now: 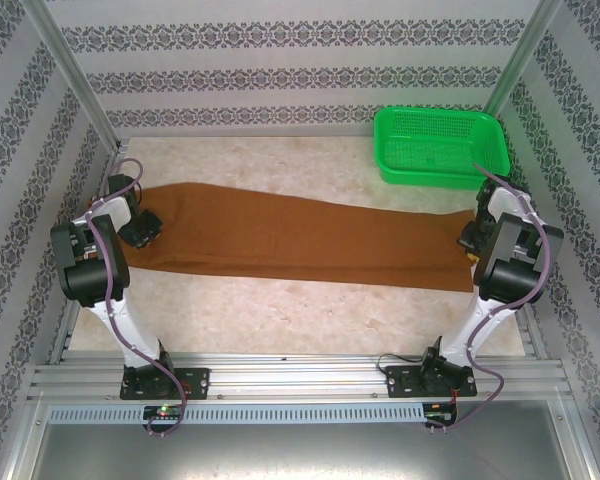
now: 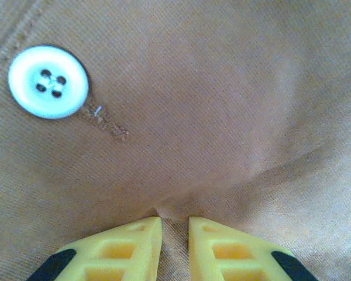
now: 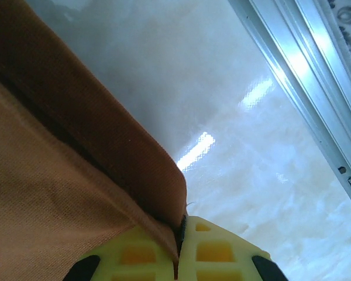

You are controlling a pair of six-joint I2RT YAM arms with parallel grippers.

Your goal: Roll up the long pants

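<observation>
Well, your long pants (image 1: 300,235) lay across the table (image 1: 280,320), waist left, legs right: soft, floppy cloth, best pinched at its ends, where your right gripper (image 3: 180,234) clamped the leg edge and your left gripper (image 2: 174,225) sat part open over a pucker near the button (image 2: 47,82).

No legible text, labels, numbers anywhere.

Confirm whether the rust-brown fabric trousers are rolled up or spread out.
Spread out, unrolled: the rust-brown fabric trousers lie as one long flat strip across the pale table.
</observation>
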